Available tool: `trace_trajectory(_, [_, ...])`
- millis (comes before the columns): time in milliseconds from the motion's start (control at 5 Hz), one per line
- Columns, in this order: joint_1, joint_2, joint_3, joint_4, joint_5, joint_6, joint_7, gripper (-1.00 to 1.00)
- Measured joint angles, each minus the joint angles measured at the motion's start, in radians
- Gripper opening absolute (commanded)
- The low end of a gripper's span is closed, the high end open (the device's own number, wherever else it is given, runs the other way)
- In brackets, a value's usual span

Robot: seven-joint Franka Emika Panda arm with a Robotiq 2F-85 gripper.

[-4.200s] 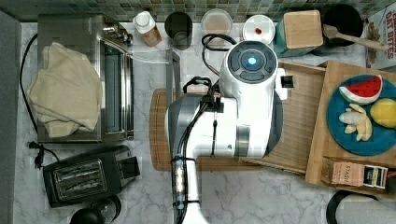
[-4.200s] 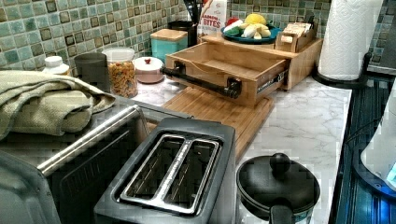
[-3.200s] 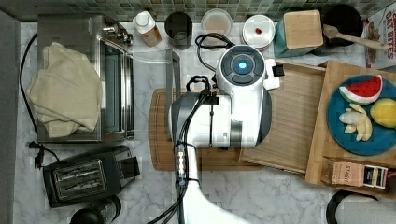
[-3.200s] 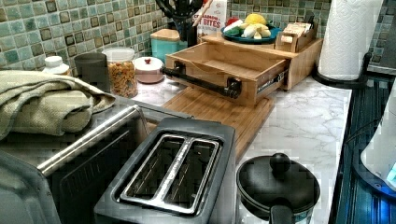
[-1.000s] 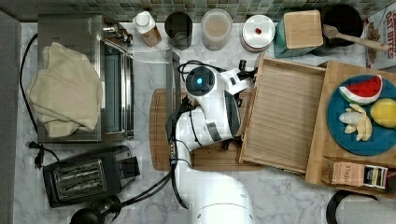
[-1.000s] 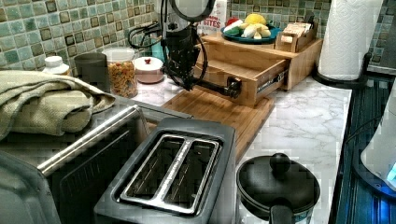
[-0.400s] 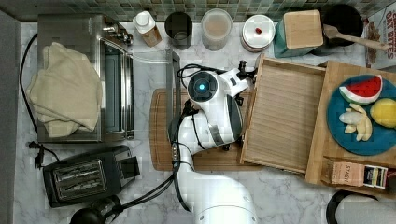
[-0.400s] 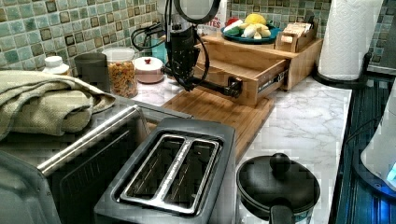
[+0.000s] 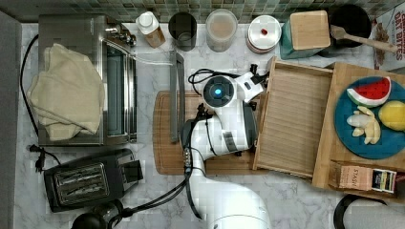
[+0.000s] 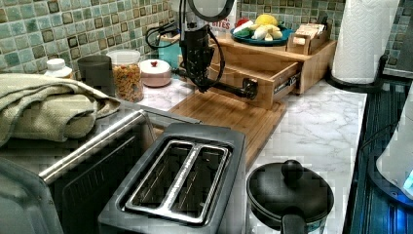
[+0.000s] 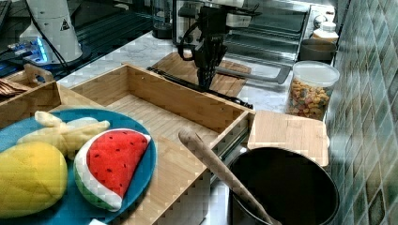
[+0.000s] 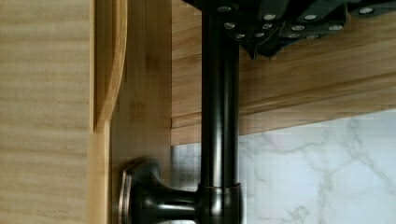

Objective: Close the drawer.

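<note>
On the marble table (image 9: 296, 200), the drawer (image 9: 293, 124) sits open, and the tool (image 10: 202, 85), grip unclear, should push its bar handle (image 12: 219, 116) straight toward 3 o'clock in the top view.

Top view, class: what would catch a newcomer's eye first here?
The white robot arm stands out, its end effector down at the dark bar handle of the open wooden drawer. On the top view's right, a blue plate holds a bright watermelon slice.
</note>
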Motion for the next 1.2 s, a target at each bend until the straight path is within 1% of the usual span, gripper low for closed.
trace_trajectory(200, [-0.046,-0.004,-0.008,0.0,0.056,0.007,-0.167,-1.0])
trace_trajectory(400, [-0.089,-0.006,-0.045,-0.012,0.081,0.042,-0.265,-1.0])
trace_trajectory(600, [-0.126,-0.006,-0.111,-0.035,0.054,0.109,-0.27,-1.0])
trace_trajectory(800, [-0.143,-0.004,-0.189,-0.051,-0.01,0.165,-0.27,-1.0])
trace_trajectory(1200, [-0.126,0.007,-0.213,-0.041,-0.032,0.17,-0.27,-1.0])
